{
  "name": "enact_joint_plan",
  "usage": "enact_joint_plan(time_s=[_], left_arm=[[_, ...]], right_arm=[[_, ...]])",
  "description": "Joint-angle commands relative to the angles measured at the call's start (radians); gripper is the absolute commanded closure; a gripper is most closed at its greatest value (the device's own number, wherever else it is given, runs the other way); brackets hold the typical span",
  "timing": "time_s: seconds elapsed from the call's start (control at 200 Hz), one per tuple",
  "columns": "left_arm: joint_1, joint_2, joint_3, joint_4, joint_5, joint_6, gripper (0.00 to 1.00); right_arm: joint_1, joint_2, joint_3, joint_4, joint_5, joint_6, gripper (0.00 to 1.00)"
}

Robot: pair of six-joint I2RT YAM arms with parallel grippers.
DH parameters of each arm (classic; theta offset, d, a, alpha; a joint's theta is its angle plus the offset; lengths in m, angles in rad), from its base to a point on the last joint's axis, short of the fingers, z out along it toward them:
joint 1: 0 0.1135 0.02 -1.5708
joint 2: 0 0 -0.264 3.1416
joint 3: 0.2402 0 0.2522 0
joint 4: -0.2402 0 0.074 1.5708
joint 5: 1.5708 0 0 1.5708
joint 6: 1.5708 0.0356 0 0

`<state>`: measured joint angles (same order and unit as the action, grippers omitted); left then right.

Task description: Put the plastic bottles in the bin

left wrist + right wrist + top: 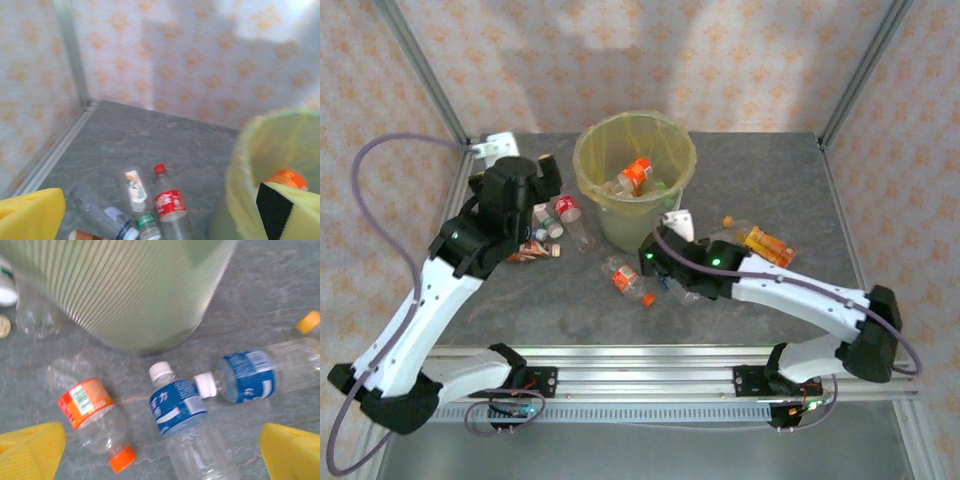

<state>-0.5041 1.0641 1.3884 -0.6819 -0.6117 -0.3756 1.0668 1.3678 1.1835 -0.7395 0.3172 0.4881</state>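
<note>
Right tool (160,456) cropped, bin (125,290) cut off

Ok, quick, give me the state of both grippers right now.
Left gripper: open, holding nothing.
Right gripper: open, holding nothing.

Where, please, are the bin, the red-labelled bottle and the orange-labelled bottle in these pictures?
bin (625,228), top external view, its outer wall
red-labelled bottle (169,205), left wrist view, its label
orange-labelled bottle (85,402), right wrist view, its label
</note>
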Motion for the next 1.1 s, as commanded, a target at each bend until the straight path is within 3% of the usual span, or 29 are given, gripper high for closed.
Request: enact_joint_plan(time_s=[0.0, 0.315, 0.545, 1.096], left_arm=[[0.0, -0.098, -0.086, 0.007, -0.256, -0.207, 0.0], [0.005, -0.295, -0.253, 0.015, -0.427, -0.366, 0.0], [0.006, -0.27, -0.243, -0.009, -0.457, -0.372, 0.0], [0.021, -0.248, -0.226, -0.056, -0.484, -0.391, 0.0]], right_arm=[[0.05, 0.084, 0.055, 0.013, -0.014, -0.032, 0.01], [0.08, 0.337, 0.189, -0.04, -0.054, -0.102, 0.06], [0.078, 0.454, 0.255, -0.029, -0.097, -0.166, 0.08], [0.067, 0.674, 0.4, -0.083, -0.051, -0.238, 0.16]])
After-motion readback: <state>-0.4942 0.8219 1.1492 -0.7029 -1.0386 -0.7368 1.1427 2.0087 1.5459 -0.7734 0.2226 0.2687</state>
